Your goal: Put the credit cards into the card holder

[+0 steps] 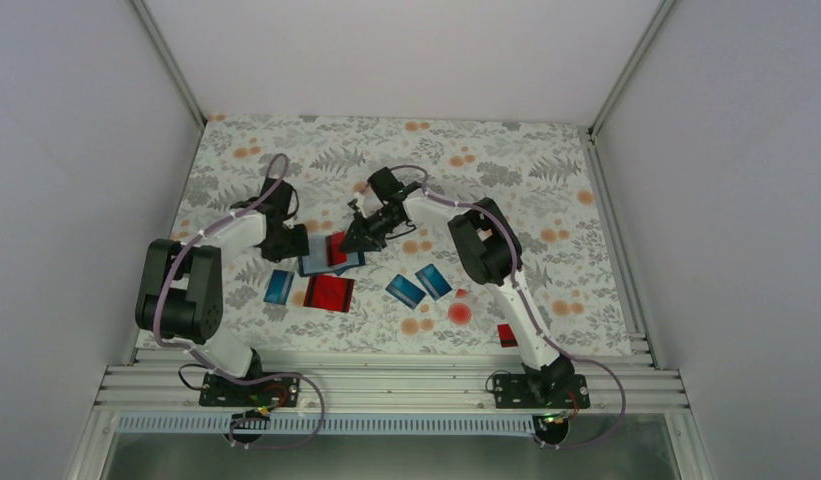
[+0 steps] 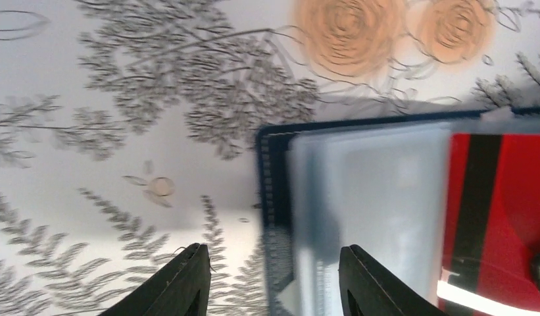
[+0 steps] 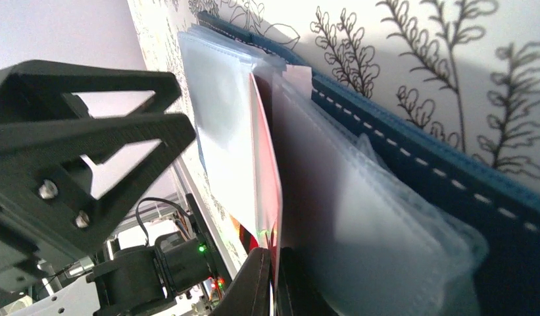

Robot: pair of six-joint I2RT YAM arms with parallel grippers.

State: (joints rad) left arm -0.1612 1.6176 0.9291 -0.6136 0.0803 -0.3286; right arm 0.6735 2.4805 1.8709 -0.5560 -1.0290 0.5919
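Observation:
The dark navy card holder [image 1: 321, 264] lies open on the floral cloth, its blue-grey clear pockets [image 2: 366, 197] facing up. My right gripper [image 3: 275, 280] is shut on a red credit card [image 3: 268, 178] with a dark stripe [image 2: 477, 191], and the card stands edge-on between the pocket sleeves. My left gripper [image 2: 275, 280] is open, its fingers apart on either side of the holder's stitched left edge. More credit cards lie loose: a red stack [image 1: 329, 292], a blue one [image 1: 278, 287], two blue ones [image 1: 419, 286] and a small red one [image 1: 507, 335].
A clear piece with a red round dot [image 1: 459, 312] lies near the right arm. White walls close in the cloth on three sides. The left gripper's black frame [image 3: 89, 145] looms close beside the held card in the right wrist view.

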